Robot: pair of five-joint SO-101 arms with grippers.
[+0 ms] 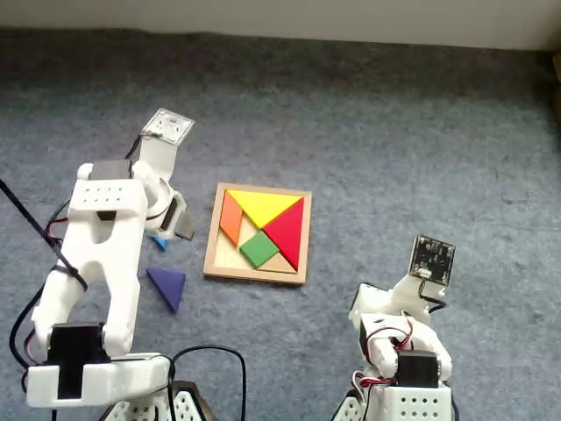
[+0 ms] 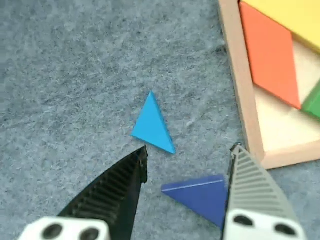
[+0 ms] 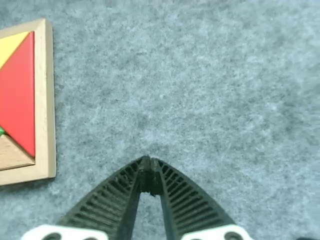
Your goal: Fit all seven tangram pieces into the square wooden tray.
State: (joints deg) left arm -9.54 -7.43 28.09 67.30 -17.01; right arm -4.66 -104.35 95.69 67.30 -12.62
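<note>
Wooden tray sits mid-frame in the high view, partly filled. Light blue triangle and dark blue triangle lie on the carpet left of it. Left gripper jaws are spread over both triangles; right gripper jaws are pressed together, lower right of frame.

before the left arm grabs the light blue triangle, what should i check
1. Left jaws open: ok.
2. Light blue triangle flat on the carpet, nothing on it: ok.
3. Dark blue triangle out of the way: not ok, it lies by the pale jaw, partly hidden by it.
4. Tray shows bare floor for more pieces: ok.
5. Right jaws shut, off the tray: ok.
</note>
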